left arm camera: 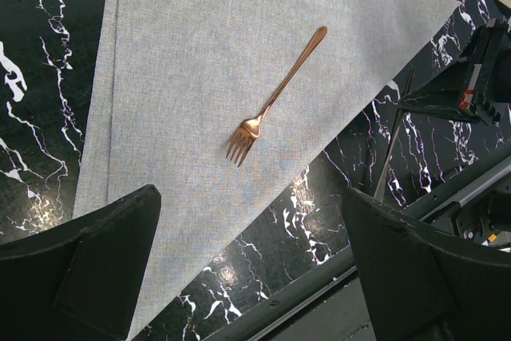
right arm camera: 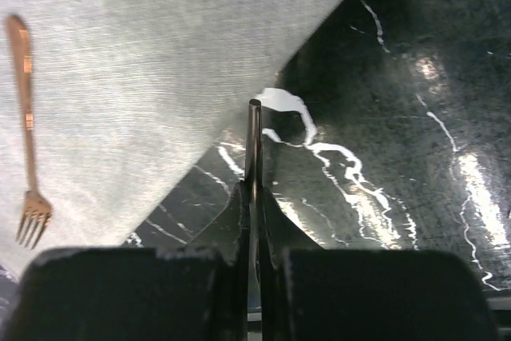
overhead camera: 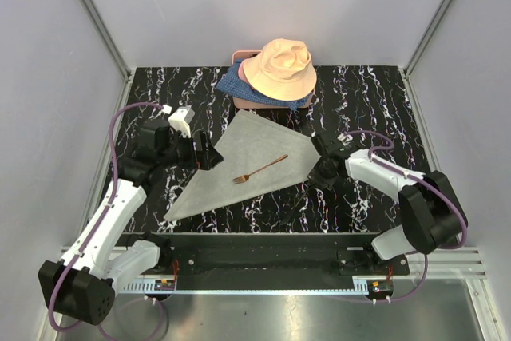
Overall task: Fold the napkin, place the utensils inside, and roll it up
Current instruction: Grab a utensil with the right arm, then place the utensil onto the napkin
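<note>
Grey, finely woven and flat, the napkin lies folded into a triangle in the middle of the tabletop. One corner points toward the front left and another toward the right side. A slim copper fork rests on the cloth near its long front edge, tines toward the front left. The left gripper is at the napkin's left edge with its jaws spread wide and nothing between them. The right gripper is pinched tight on a thin utensil seen edge-on, so I cannot tell its kind. The utensil's tip is above glossy black white-veined marble just off the cloth's front edge. Bare marble lies open on the right side. A peach bucket hat sits on blue fabric at the back edge.
</note>
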Robot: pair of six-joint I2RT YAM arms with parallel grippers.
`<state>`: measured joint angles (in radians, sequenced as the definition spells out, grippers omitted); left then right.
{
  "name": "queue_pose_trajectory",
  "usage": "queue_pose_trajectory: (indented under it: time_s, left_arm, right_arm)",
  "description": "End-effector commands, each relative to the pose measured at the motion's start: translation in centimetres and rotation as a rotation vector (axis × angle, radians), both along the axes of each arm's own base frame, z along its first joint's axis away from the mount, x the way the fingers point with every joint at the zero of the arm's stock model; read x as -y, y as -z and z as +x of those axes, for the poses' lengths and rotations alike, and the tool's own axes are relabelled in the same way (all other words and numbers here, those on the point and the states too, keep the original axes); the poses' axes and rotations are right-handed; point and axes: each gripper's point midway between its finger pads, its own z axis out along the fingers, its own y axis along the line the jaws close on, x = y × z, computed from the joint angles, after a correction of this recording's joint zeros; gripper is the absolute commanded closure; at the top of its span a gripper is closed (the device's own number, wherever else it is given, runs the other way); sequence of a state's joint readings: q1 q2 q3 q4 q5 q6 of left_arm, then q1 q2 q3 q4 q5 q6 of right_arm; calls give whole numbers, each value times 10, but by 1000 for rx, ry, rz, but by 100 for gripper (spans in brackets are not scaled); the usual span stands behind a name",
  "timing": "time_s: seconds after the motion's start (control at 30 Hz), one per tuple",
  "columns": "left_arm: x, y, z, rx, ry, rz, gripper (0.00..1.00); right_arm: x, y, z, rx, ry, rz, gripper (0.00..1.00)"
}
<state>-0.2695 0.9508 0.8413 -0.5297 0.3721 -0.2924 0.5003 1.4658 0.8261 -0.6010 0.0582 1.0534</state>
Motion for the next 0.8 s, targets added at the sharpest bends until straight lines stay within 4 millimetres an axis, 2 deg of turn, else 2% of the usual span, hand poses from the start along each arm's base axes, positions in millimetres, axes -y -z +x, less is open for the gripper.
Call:
queue_pose_trajectory:
  time_s: [0.0, 0.27, 0.47, 0.57, 0.77]
  left_arm:
    - [5, -10, 1, 32, 24, -30, 1]
    - [4, -11, 2, 40, 18, -26, 1]
    - [3, -10, 2, 41, 16, -25, 1]
    - [3, -11, 1, 44, 14, -25, 1]
    - [2, -12, 1, 50, 12, -24, 1]
  right_arm:
    - [-16, -26, 21, 68, 0, 45, 100]
    - [-37, -39, 54, 122, -17, 77, 100]
    - [-69, -39, 72, 149, -1, 175, 100]
    - [-85, -39, 77, 156, 13, 232, 100]
    - [-101, -40, 83, 172, 78, 316, 100]
